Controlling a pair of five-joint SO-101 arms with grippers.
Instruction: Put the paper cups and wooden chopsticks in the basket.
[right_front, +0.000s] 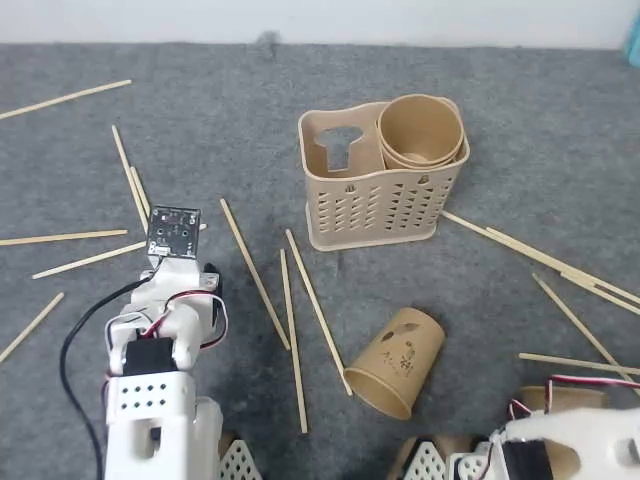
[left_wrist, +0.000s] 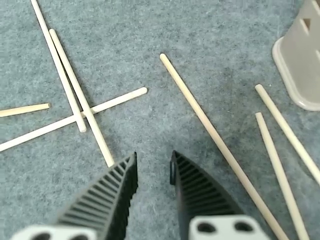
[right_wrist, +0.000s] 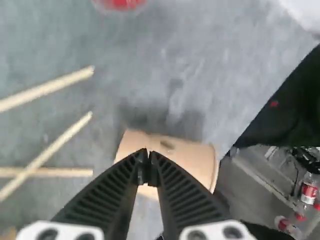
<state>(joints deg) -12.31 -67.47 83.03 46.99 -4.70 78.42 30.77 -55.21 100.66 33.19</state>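
Your left gripper (left_wrist: 153, 155), narrowly open, hangs beside a light, stiff chopstick (left_wrist: 215, 136); pinch it mid-length, as it may roll. Your right gripper (right_wrist: 148, 151) sits closed over a crushable paper cup (right_wrist: 190, 152).

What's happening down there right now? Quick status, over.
Left gripper open, empty, over carpet. Right gripper shut over a paper cup. Basket holds stacked cups; chopsticks loose. Nothing blocks the basket.

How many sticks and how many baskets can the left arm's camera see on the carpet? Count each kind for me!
Wooden chopsticks: 7
Basket: 1, just its corner
Total: 8
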